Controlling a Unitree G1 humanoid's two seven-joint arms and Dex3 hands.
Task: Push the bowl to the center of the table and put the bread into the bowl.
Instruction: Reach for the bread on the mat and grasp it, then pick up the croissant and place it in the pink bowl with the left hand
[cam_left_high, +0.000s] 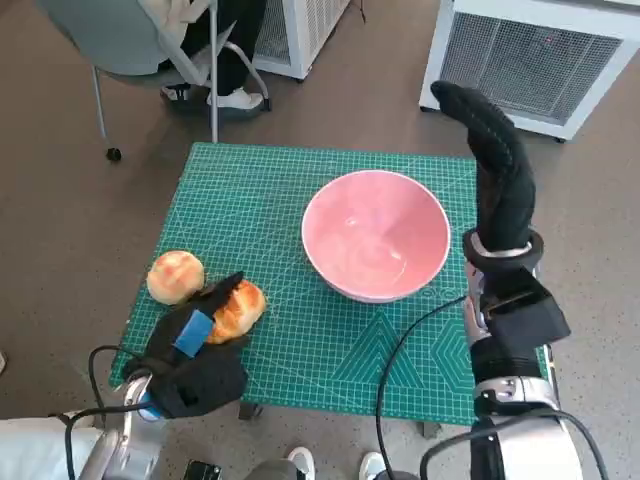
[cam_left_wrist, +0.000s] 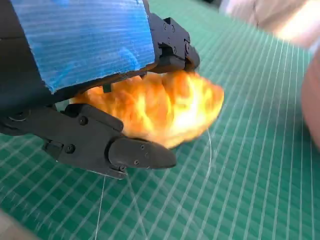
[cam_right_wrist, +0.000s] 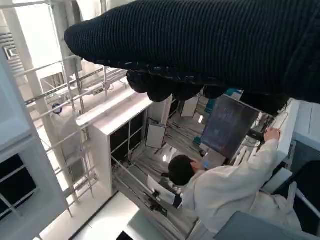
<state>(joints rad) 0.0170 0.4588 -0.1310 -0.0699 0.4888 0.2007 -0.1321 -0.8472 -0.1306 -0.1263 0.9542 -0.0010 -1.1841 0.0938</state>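
pink bowl (cam_left_high: 375, 235) sits roughly mid-table on the green cutting mat (cam_left_high: 260, 200), a bit toward the right side. reads as the push step being done or nearly so, which would explain why the right hand (cam_left_high: 492, 140) is off it: raised above the table's right edge, fingers extended, holding nothing. right wrist view only shows the glove (cam_right_wrist: 210, 45) and a person at a screen behind, so no contact with anything there.

left hand (cam_left_high: 195, 345) is on the bread step. it's at the near-left part of the mat, fingers (cam_left_wrist: 142, 152) wrapped around the golden bread roll (cam_left_wrist: 165, 107), one below and the knuckle block above, so the roll is pinched between them. roll appears to be touching or only just off the mat; can't tell lift from the wrist view. grasp comes from the near side, which leaves a straight sweep right toward the bowl.

a second round bun (cam_left_high: 175, 276) lies just beside the held one, on the left, untouched. risk: it's close enough to get nudged when the hand lifts.

next move likely needs a lift clear of the bowl rim, then release over the middle.
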